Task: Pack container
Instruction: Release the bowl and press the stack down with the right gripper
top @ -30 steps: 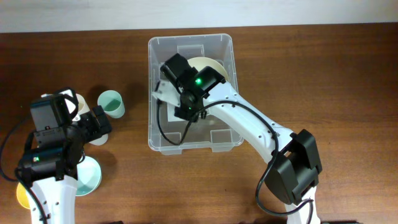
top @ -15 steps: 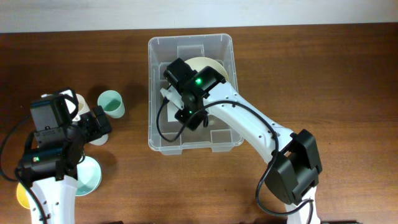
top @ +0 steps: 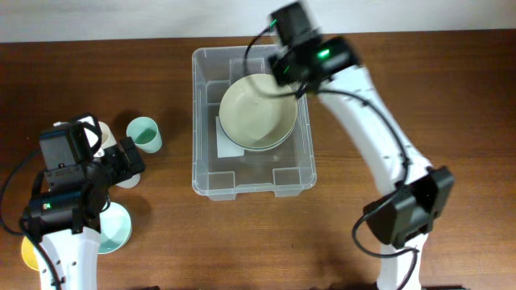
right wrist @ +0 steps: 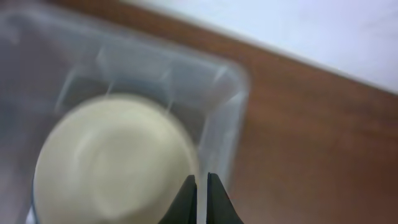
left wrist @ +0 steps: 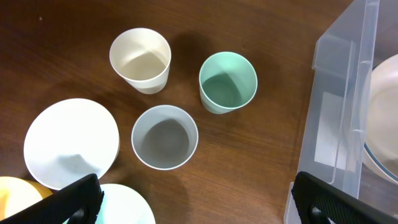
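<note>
The container (top: 197, 121) is a clear rectangular bin in the middle of the table, and a cream bowl (top: 256, 113) lies inside it over a white label (top: 228, 141). My right gripper (top: 287, 66) hovers above the bin's back right corner. It is shut with nothing between its tips. The blurred right wrist view shows that gripper (right wrist: 201, 180) over the container's right wall (right wrist: 221, 118), with the cream bowl (right wrist: 115, 162) to its left. My left gripper (left wrist: 199, 205) is wide open above some cups, left of the container (left wrist: 348, 93).
Left of the bin stand a teal cup (left wrist: 227, 82), a cream cup (left wrist: 140, 59) and a grey cup (left wrist: 165, 137). A white bowl (left wrist: 71, 142), a pale teal bowl (top: 115, 225) and a yellow bowl (left wrist: 15, 199) lie near the left arm.
My right gripper has lifted out of the container and swung to its back right corner, uncovering the cream bowl. The left arm has not moved.
</note>
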